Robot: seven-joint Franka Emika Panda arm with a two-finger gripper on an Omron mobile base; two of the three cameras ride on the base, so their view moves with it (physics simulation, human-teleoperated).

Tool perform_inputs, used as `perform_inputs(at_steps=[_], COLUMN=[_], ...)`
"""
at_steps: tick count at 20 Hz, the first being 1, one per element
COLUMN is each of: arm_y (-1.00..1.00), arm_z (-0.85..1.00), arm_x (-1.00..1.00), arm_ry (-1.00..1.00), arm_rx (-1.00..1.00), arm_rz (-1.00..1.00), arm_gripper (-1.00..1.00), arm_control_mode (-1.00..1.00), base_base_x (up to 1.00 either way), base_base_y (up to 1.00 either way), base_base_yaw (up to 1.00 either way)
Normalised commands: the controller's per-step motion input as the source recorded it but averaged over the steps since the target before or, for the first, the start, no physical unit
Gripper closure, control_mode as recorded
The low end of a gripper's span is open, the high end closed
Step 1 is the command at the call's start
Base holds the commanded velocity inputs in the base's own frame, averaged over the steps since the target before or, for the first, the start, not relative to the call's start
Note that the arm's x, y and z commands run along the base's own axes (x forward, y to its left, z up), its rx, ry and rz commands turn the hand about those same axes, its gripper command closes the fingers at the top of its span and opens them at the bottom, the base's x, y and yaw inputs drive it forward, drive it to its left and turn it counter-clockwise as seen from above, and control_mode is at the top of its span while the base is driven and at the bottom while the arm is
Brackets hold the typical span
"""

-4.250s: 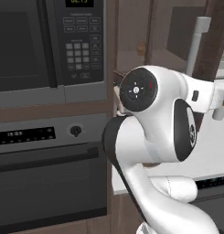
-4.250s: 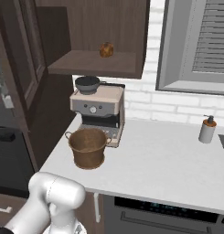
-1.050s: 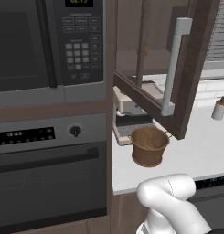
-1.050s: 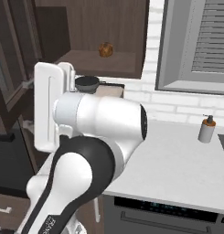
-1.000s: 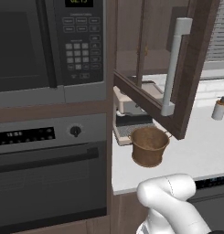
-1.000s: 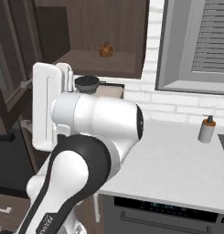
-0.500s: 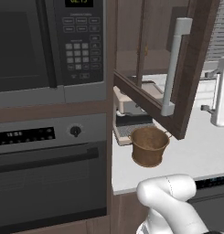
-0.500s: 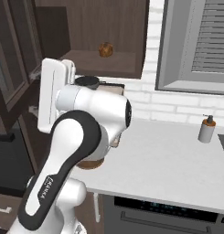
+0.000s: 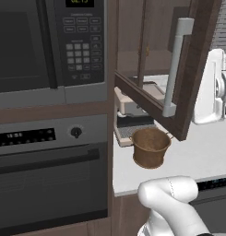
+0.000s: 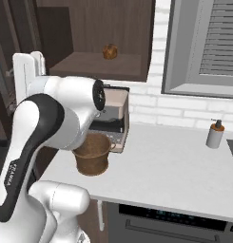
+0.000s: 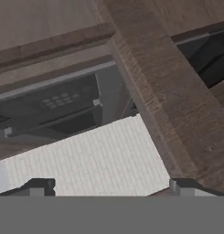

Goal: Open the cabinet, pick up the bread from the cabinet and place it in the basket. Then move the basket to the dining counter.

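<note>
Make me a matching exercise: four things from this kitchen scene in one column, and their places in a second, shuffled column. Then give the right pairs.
Things:
1. bread
2. basket
3. soap bottle
4. microwave

Places:
A. on the worktop in front of the coffee machine
B. above the oven
C. on the shelf of the open cabinet
D. on the worktop below the window

Pairs: 1-C, 2-A, 3-D, 4-B

Matt wood-grain cabinet, smooth grey metal handle, mottled brown basket.
</note>
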Motion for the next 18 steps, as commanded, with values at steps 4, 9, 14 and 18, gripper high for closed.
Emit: perform_inputs(at_steps=[4,9,14,18], arm_y=[0.71,0.64,0.38,0.01], arm_z=[0.0,0.0,0.0,0.0], arm_x=[0.12,0.11,0.1,0.23], arm_ry=[0.0,0.0,0.0,0.0], arm_rx=[-0.12,-0.09,-0.05,0.0], arm_rz=[-0.06,-0.05,-0.01,0.0], arm_gripper=[-1.0,-1.0,-1.0,-1.0], arm_control_mode=[-1.0,-1.0,-1.0,-1.0], base_base_x=[0.0,0.0,0.0,0.0], base_base_y=[0.0,0.0,0.0,0.0], base_base_yaw=[0.0,0.0,0.0,0.0])
